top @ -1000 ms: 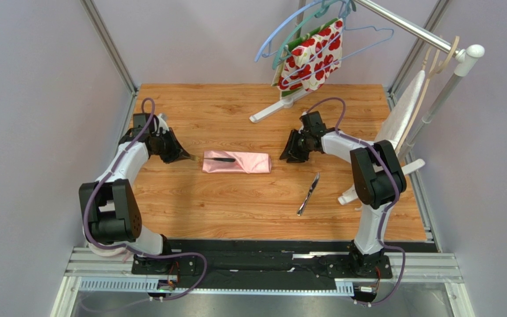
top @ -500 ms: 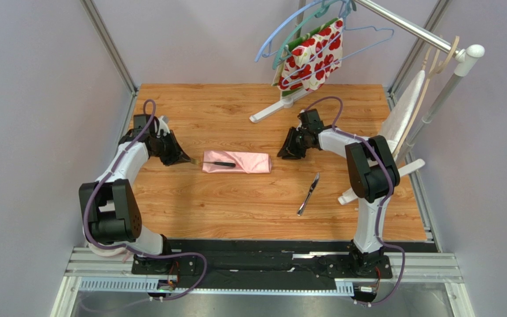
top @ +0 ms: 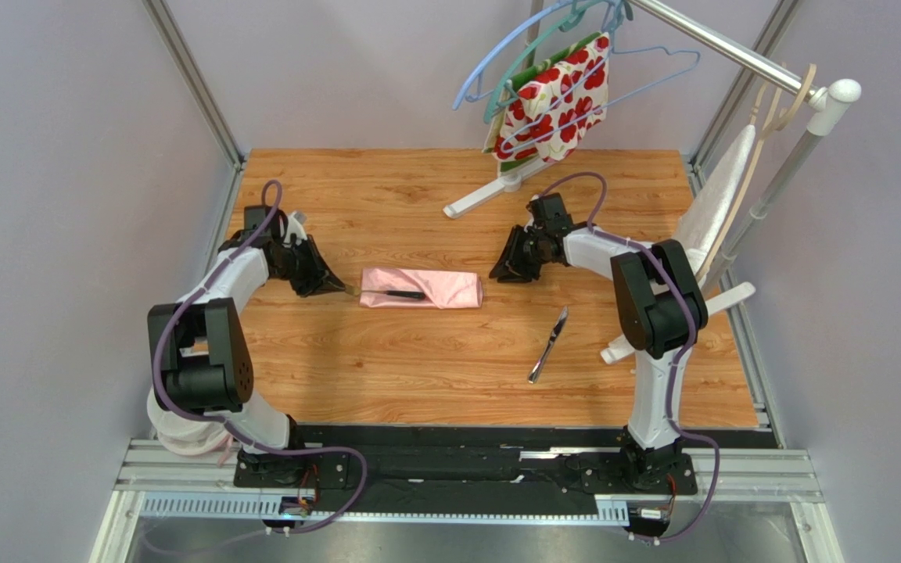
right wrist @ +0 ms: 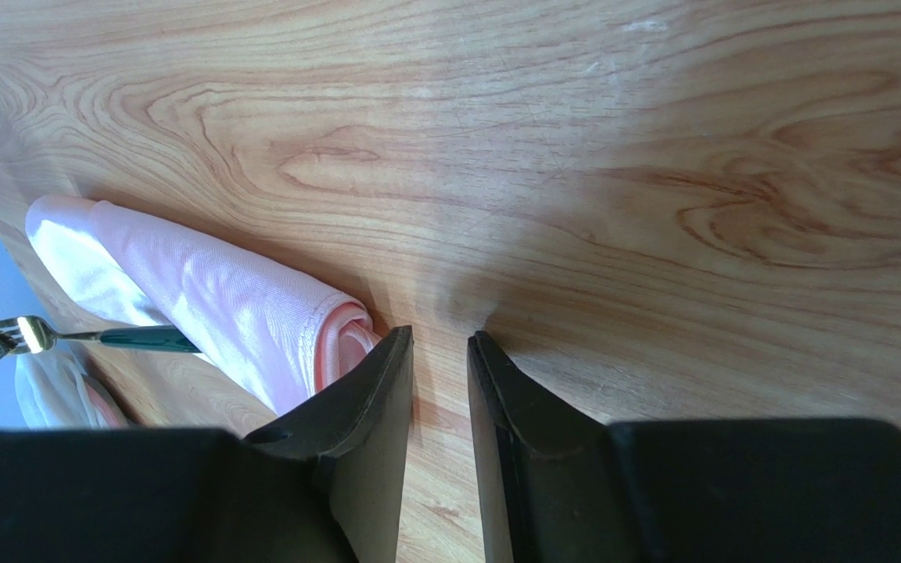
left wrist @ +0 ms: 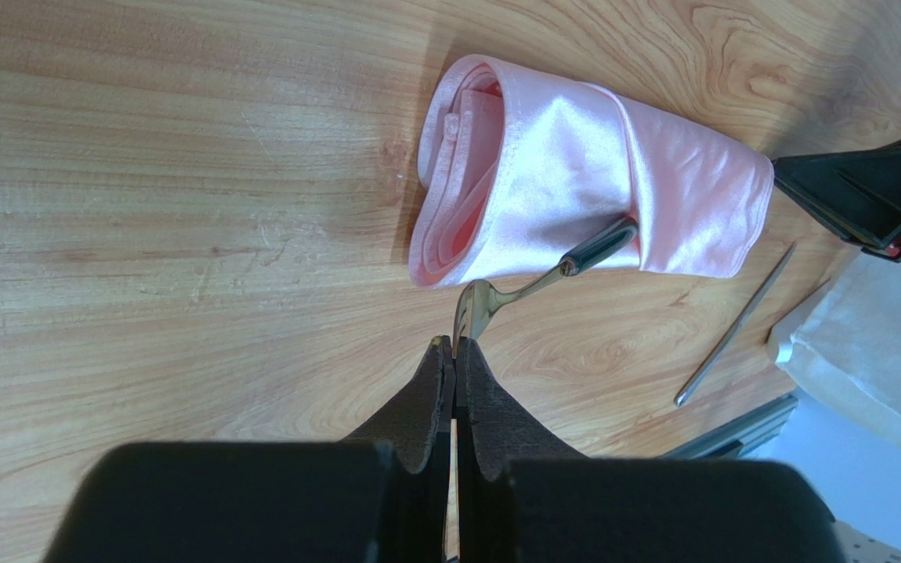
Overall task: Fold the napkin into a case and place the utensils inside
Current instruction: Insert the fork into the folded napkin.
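Left jaws, seen from above, are pressed together with their tips against the tines of the fork [top: 397,292], its handle lying on the pink case [top: 444,287] beyond them; the left wrist view shows the same. Right jaws, in their own view, stand slightly spread and empty, one tip against the case's rolled end.

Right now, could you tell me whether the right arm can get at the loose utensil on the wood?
Probably yes. The loose utensil lies alone and uncovered on the table, on the right arm's side. Only bare wood separates it from the right gripper, open and empty beside the napkin.
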Controlling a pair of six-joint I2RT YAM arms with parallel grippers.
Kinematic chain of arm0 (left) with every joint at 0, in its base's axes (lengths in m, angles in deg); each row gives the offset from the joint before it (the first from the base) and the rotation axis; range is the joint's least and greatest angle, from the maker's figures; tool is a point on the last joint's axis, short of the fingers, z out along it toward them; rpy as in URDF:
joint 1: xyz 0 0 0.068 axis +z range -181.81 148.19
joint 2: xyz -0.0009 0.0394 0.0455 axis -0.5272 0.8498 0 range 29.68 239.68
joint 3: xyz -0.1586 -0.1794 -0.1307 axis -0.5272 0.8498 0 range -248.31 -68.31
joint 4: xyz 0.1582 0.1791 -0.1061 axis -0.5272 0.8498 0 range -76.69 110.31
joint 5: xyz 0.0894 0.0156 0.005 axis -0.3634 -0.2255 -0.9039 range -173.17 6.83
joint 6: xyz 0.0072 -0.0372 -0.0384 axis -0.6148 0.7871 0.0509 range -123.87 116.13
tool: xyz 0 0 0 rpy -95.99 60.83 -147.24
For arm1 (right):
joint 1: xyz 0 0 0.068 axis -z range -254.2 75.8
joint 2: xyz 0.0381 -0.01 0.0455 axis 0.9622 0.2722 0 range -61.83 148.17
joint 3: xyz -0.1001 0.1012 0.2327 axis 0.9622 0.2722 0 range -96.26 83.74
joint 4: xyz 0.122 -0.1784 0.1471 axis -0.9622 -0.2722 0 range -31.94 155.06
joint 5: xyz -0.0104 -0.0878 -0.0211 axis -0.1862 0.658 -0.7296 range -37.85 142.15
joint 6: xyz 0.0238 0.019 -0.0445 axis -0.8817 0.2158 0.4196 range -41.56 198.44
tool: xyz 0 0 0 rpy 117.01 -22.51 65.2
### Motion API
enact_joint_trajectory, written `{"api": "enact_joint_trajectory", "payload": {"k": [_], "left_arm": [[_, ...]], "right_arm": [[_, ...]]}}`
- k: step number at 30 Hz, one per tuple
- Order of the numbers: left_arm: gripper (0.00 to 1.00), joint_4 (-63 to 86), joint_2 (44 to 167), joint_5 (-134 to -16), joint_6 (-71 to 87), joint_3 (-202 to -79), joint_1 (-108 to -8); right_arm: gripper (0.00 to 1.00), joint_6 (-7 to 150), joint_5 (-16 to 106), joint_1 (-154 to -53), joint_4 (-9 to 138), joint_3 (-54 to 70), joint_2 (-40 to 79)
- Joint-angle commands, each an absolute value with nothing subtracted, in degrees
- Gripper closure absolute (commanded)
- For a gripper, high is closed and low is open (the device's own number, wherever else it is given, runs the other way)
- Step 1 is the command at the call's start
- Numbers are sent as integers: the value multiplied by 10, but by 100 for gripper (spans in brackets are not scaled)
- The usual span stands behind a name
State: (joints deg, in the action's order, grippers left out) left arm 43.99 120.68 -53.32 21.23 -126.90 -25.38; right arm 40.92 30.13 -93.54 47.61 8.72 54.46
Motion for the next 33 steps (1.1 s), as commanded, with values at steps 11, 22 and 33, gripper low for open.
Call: {"api": "enact_joint_trajectory", "payload": {"k": [11, 22, 33], "left_arm": [[100, 418, 1240, -517, 226, -1290, -250], [100, 385, 1257, -479, 273, -1297, -256], [100, 366, 1273, -476, 290, -1298, -291]], "right_arm": [[70, 397, 309, -951, 490, 66, 572], [72, 394, 302, -954, 488, 60, 581], [72, 394, 304, -955, 487, 60, 585]]}}
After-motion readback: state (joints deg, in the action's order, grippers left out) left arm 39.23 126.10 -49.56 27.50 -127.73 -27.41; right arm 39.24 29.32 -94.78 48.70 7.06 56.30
